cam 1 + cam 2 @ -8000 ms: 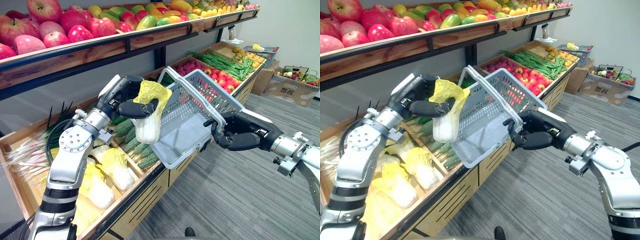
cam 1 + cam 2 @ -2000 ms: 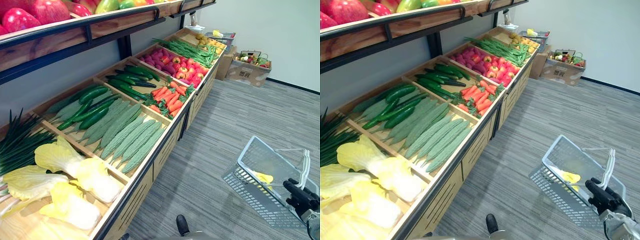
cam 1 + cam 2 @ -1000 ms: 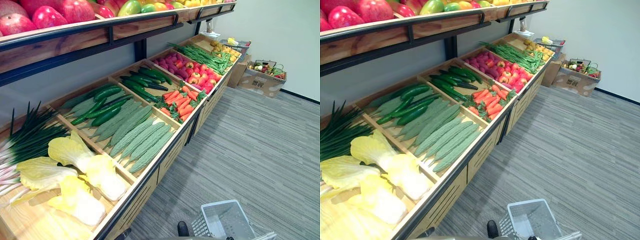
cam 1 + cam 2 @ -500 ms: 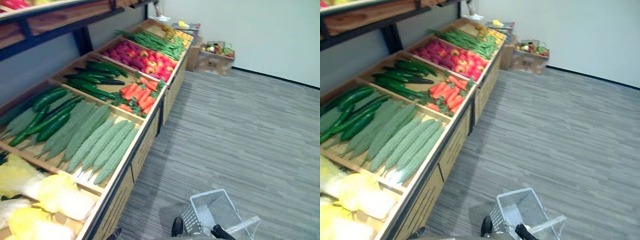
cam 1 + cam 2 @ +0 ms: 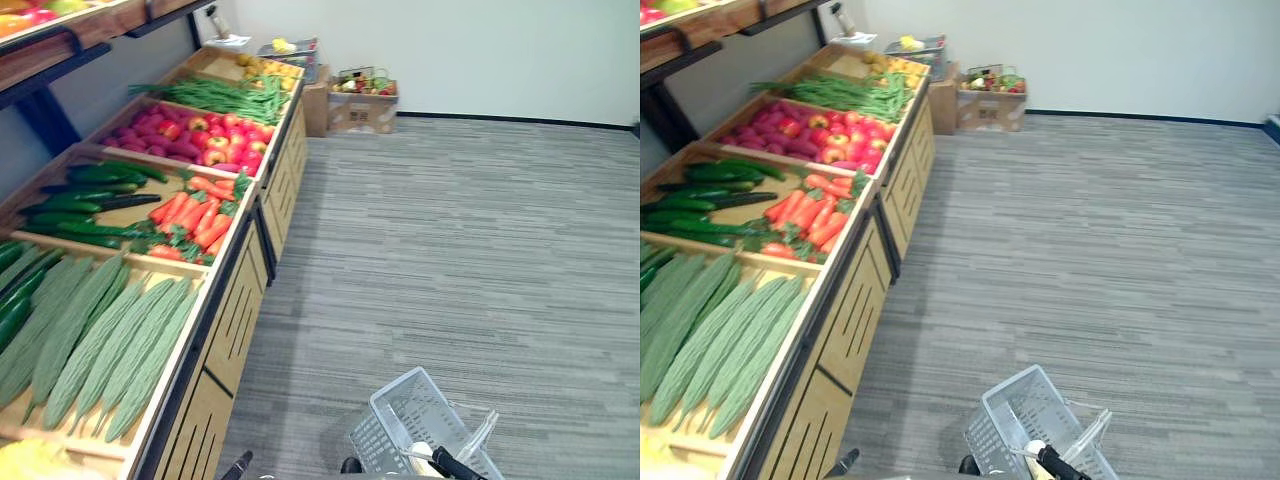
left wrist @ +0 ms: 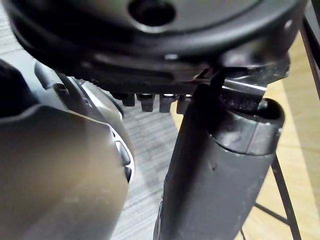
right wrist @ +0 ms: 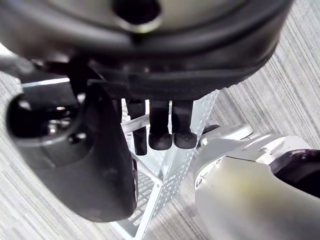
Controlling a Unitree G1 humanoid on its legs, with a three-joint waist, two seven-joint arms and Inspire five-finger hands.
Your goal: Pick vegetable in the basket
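A grey striped carpet floor (image 5: 450, 230) runs beside a long wooden vegetable stand (image 5: 215, 300). On the left, bumpy green gourds (image 5: 110, 345) and orange carrots (image 5: 200, 215) lie sorted in their own bins, easy to pick. The left robot hand (image 6: 220, 165) is near the wood; I cannot tell if it is wide or closed. Low on the right, the right robot hand (image 5: 452, 468) is curled round the handle of the grey plastic mesh basket (image 5: 395, 430), so it can carry it along. I cannot tell what lies inside.

The wooden shelf (image 5: 240, 320) carries ridged gourds (image 5: 100, 350), cucumbers (image 5: 80, 205), carrots (image 5: 195, 215) and green beans (image 5: 215, 97); a cardboard box (image 5: 365, 110) sits on the grey floor (image 5: 450, 230).
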